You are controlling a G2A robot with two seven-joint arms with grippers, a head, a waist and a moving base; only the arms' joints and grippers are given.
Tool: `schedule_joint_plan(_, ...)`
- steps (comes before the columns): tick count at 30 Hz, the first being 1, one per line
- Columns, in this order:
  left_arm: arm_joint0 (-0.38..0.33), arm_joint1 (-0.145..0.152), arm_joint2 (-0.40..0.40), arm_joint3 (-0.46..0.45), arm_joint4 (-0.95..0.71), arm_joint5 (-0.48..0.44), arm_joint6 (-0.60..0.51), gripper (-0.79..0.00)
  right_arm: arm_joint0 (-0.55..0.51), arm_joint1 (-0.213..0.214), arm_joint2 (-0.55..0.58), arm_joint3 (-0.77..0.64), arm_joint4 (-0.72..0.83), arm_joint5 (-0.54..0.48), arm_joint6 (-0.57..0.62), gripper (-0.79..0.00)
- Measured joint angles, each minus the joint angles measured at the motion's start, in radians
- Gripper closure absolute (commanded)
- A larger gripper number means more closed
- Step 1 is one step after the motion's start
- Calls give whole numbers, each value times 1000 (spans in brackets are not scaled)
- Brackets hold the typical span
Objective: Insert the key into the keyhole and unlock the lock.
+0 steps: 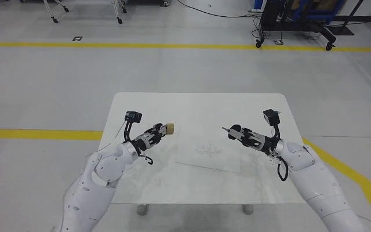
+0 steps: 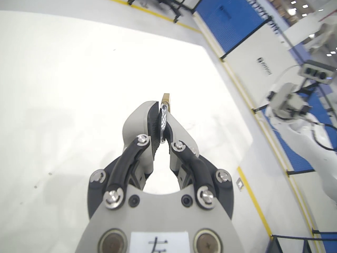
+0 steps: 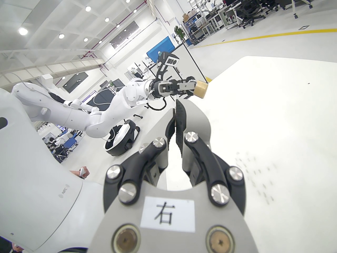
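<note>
The left gripper (image 1: 160, 131) pinches a small brass padlock (image 1: 170, 129), left of centre; the right gripper (image 1: 235, 131) pinches a thin silver key (image 1: 225, 129). Tip and keyhole need aligning before any advance.

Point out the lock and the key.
lock (image 3: 201, 88), right wrist view, on the brass body's flat end.
key (image 1: 226, 130), top view, on the thin blade sticking out.
</note>
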Motion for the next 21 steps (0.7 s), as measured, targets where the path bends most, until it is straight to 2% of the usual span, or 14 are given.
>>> schedule_joint_plan(5,9,4,-16,10,-115,-152,-16,0,0,0,0,0,0,0,0,0)
schedule_joint_plan(9,8,5,-20,19,-178,-232,-16,0,0,0,0,0,0,0,0,0)
schedule_joint_plan(13,10,7,-26,29,-207,-258,-7,0,0,0,0,0,0,0,0,0)
schedule_joint_plan(21,12,7,-28,29,-200,-251,3,0,0,0,0,-1,0,1,-1,0)
